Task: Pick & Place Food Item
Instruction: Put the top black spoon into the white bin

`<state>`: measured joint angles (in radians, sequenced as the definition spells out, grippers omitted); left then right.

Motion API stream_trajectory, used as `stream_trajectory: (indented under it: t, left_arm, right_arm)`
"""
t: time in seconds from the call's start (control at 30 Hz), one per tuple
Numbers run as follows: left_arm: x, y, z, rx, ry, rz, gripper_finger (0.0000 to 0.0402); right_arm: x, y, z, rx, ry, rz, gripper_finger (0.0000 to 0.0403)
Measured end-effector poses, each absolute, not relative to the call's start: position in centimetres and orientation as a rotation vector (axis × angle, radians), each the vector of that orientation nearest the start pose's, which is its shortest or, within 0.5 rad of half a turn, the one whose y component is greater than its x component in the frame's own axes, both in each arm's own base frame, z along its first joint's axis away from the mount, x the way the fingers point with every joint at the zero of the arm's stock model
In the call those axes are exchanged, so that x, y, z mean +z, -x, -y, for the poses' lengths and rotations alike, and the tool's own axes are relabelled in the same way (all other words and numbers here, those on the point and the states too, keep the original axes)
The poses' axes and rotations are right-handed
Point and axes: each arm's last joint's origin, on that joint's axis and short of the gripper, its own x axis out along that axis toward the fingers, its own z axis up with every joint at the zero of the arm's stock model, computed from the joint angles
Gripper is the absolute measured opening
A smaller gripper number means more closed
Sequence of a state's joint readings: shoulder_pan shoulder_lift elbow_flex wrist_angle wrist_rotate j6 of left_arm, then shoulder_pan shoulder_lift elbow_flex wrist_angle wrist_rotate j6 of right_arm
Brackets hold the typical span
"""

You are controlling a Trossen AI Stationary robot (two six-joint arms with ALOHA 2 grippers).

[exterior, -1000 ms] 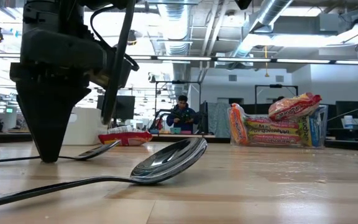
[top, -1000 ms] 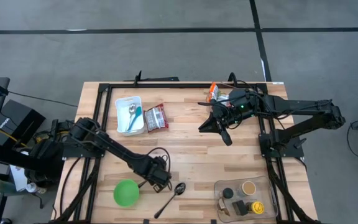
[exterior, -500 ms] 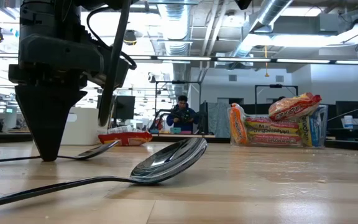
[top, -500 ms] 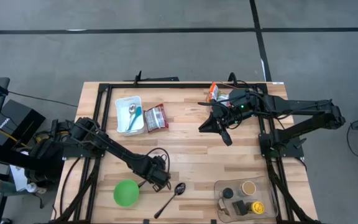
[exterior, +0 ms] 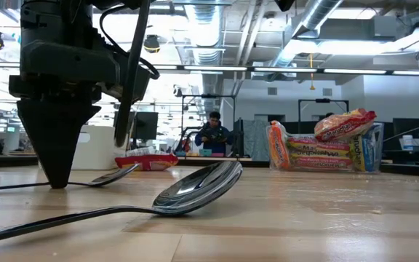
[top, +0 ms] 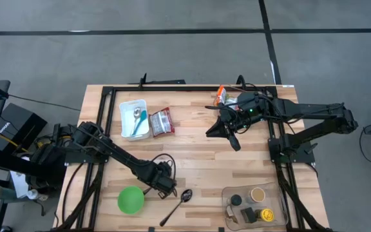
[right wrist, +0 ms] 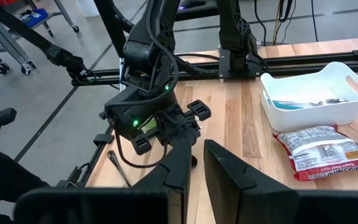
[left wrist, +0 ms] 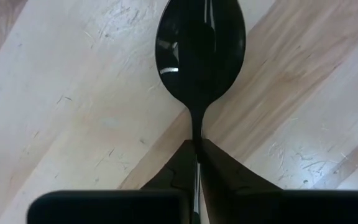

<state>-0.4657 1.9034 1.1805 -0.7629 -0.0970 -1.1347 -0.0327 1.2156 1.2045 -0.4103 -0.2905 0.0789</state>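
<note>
The food packet (top: 161,121) is lying flat on the desk (top: 198,161), just beside the white tray (top: 134,119) with cutlery in it, nothing touching it. Left end effector (top: 170,191) is down near the green bowl (top: 131,199), fingers pinched shut on the black spoon (left wrist: 201,46) handle. Right end effector (top: 222,132) hovers mid-desk, fingers close together with a small gap, holding nothing.

Bare wooden table (top: 198,161) lies open mid-way; green bowl (top: 131,199) and spoon (top: 178,205) crowd the near edge.
</note>
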Motion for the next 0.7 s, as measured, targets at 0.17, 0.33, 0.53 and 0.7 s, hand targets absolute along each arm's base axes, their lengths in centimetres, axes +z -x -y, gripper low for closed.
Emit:
stream_trajectory:
  t: [0.17, 0.33, 0.53, 0.7]
  left_arm:
    - [14.0, -30.4, 14.9, 0.519, 0.514, -1.366, 0.0006]
    - [14.0, -30.4, 15.0, 0.518, 0.515, -1.365, 0.0004]
    - [15.1, -30.3, 14.9, 0.500, 0.533, -1.336, 0.0005]
    - [17.6, -30.0, 14.5, 0.488, 0.554, -1.242, 0.0003]
  right_arm:
    - [36.9, -26.1, 0.0, 0.238, -0.145, -0.427, 0.0040]
    - [36.9, -26.1, 0.0, 0.238, -0.145, -0.427, 0.0040]
    - [36.9, -26.1, 0.0, 0.237, -0.145, -0.427, 0.0040]
    - [36.9, -26.1, 0.0, 0.237, -0.145, -0.427, 0.0040]
